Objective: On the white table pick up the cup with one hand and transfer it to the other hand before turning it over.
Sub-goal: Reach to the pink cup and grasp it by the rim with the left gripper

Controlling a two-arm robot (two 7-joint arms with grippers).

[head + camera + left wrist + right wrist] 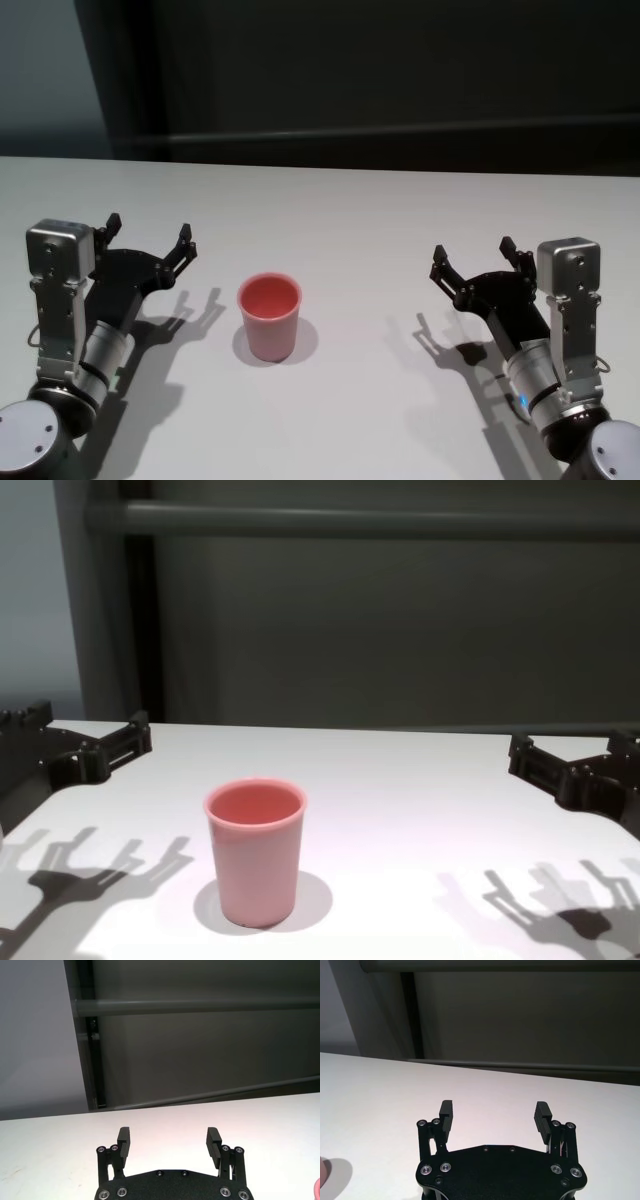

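The pale pink cup (269,315) stands upright, mouth up, on the white table (350,210), between my two arms, nearer the left one; the chest view shows it near the front (255,850). My left gripper (148,232) is open and empty, above the table to the cup's left, apart from it. My right gripper (472,250) is open and empty, farther off on the cup's right. The left wrist view shows its open gripper (169,1137) with nothing in it and a sliver of the cup (317,1189). The right wrist view shows the open right gripper (494,1110) and the cup's edge (322,1172).
The table's far edge (330,165) meets a dark wall (400,610) with a horizontal rail (350,520). Bare white tabletop lies all around the cup, crossed by the grippers' shadows (100,865).
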